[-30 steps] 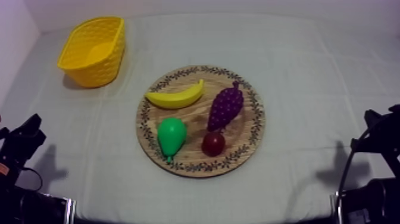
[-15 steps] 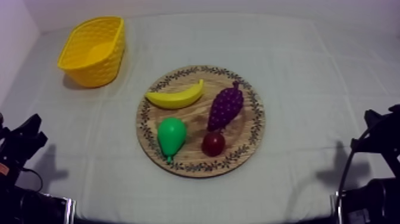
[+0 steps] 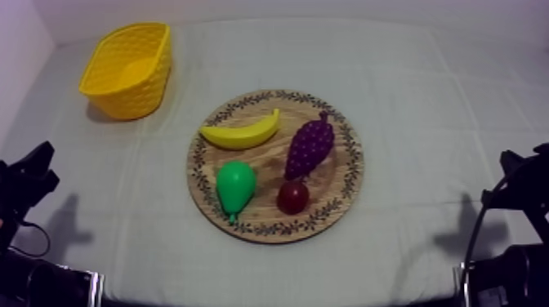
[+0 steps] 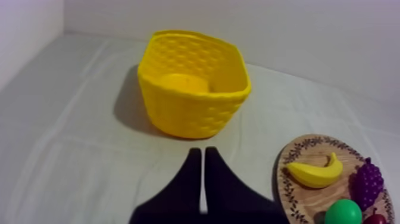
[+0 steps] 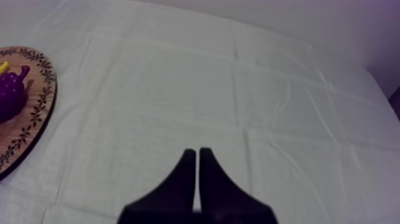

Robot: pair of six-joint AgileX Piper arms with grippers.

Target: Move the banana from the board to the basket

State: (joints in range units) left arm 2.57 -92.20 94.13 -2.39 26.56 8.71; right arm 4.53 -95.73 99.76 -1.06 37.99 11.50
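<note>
1. Grey-white cloth [image 3: 425, 98] is covering the whole table, lying in faint square creases, with a pale wall rising behind it.
2. A round wooden board [image 3: 356, 163] with a patterned rim is sitting at the middle of the cloth, carrying four toy fruits.
3. The curved yellow toy banana [image 3: 241, 132] is lying on the board's far left part, near the purple bunch of grapes [image 3: 309, 149]. The green pear [image 3: 235, 186] and the small red fruit [image 3: 292, 197] are resting on the near half.
4. The woven yellow basket [image 3: 140, 96] is standing at the far left, well apart from the board.
5. My left gripper [image 4: 202, 156] is pointing toward the basket, its two black fingers pressing together as a narrow wedge and grasping nothing.
6. My right gripper [image 5: 197, 156] is likewise clenched on nothing, hanging over bare cloth with the board off to one side.
7. The left wrist view's edge is cutting off the board, so the pear and the small red fruit are only partly showing. In the right wrist view a slice of the board, part of the grapes and a yellow sliver of the banana are showing.
8. From above, both arms are appearing as black shapes low at the sides, cut by the edge, so their fingers are hard to make out there.
</note>
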